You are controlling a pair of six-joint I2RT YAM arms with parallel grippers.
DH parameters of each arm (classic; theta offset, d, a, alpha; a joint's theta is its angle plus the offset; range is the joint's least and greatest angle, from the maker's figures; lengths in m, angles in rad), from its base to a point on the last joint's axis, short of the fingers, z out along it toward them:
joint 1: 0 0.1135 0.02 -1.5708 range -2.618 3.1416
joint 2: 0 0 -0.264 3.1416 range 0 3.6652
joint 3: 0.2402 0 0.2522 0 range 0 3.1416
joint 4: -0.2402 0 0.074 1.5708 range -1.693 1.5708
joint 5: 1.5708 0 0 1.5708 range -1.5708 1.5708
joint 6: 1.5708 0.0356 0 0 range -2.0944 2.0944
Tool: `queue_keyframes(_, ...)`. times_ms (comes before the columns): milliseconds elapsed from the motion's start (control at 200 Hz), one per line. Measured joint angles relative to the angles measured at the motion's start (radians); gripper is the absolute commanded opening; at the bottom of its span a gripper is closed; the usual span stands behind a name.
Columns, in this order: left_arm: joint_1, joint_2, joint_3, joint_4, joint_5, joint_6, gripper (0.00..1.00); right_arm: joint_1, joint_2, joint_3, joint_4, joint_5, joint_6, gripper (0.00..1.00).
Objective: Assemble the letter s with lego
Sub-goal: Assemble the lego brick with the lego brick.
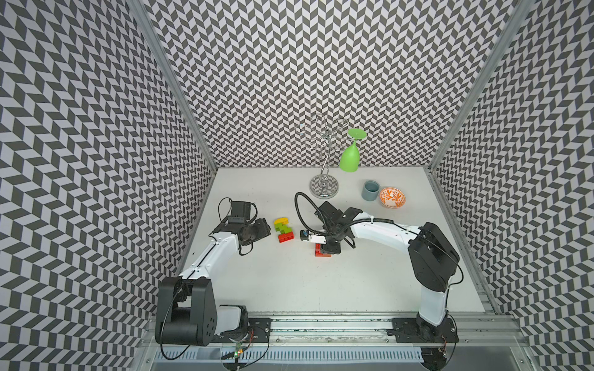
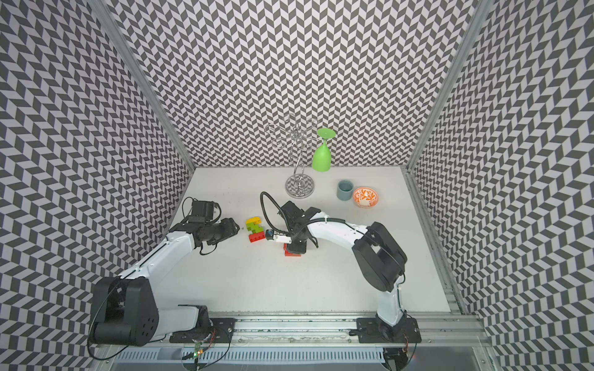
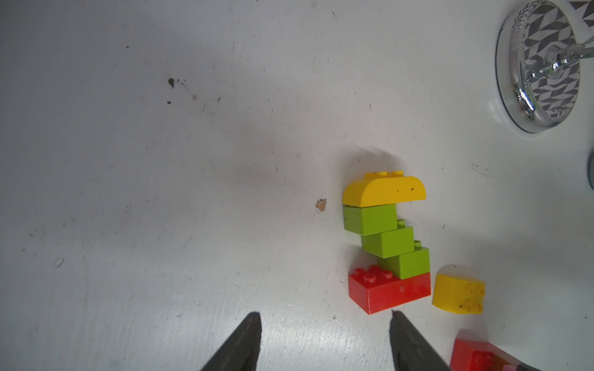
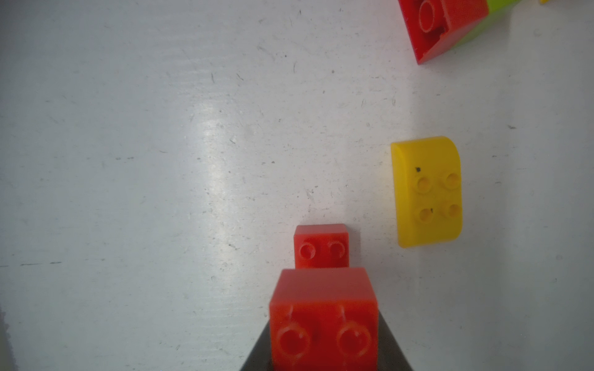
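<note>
1. In both top views, a white desk (image 1: 289,282) carries two robot arms. The lego stack (image 1: 283,230) lies flat, left of the desk's middle and clear of every edge. The left gripper (image 1: 263,231) sits just beside the stack, on the side toward the left edge, and its jaws are hidden here. The right gripper (image 1: 329,249) points down near the desk's middle, over red bricks (image 1: 321,253). A chrome rack (image 1: 324,186) with a green glass (image 1: 349,157) hanging upside down stands near the far edge. A grey cup (image 1: 370,190) and an orange patterned bowl (image 1: 392,197) sit toward the far right corner.
2. In the left wrist view, the left gripper (image 3: 324,312) has its jaws moderately parted, with only bare desk between them and nothing held. One fingertip (image 3: 397,321) is near a corner of the long red brick (image 3: 389,292). Three lime green bricks (image 3: 387,241) step diagonally from that brick, and a rounded yellow brick (image 3: 384,191) caps them. A loose yellow brick (image 3: 458,294) lies just beside the red brick's end, not touching it.
3. In the right wrist view, the right gripper (image 4: 323,324) is clamped on a red brick (image 4: 323,295), with dark fingers (image 4: 257,356) on either side. A second red brick (image 4: 321,245) shows just beyond it and lower. Whether the two are joined cannot be told. The loose yellow brick (image 4: 427,192) lies nearby with its studs up.
</note>
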Motion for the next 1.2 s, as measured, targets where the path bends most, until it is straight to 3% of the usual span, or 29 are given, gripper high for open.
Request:
queue_keyframes(290,0.000,0.000,0.000,0.000,0.000,0.000,0.65,-0.008,-0.002,0.000,-0.001,-0.001,0.000,0.32)
queue_keyframes(1202,0.005,0.000,0.000,0.000,0.000,0.000,0.65,-0.080,-0.097,-0.140,-0.007,0.071,-0.001,0.47)
